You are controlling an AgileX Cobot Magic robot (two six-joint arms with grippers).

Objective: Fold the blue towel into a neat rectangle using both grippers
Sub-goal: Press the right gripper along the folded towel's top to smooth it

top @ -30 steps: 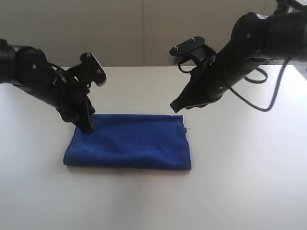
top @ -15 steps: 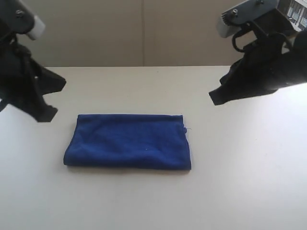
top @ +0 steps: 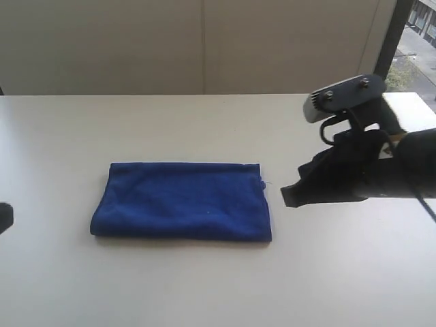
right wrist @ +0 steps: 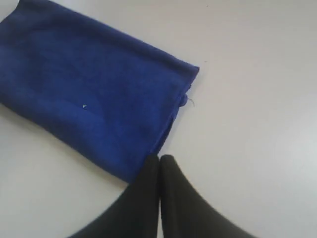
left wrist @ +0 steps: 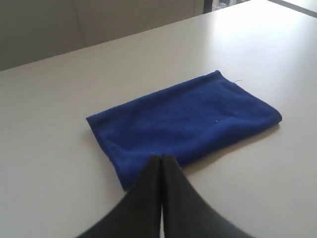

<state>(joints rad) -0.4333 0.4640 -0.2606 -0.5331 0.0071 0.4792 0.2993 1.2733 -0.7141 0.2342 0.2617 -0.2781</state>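
Folded towel (top: 182,201) is lying flat mid table (top: 204,293). R gripper (top: 289,196), jaws together & empty, is hovering just beside its short edge; L gripper (left wrist: 161,159), also together, is hanging prob. well apart opposite.

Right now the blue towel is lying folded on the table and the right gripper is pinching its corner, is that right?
Not quite. The blue towel lies folded on the table, but the right gripper is not pinching it. The exterior view shows bare table between its tip and the towel's edge, and its jaws are shut on nothing.
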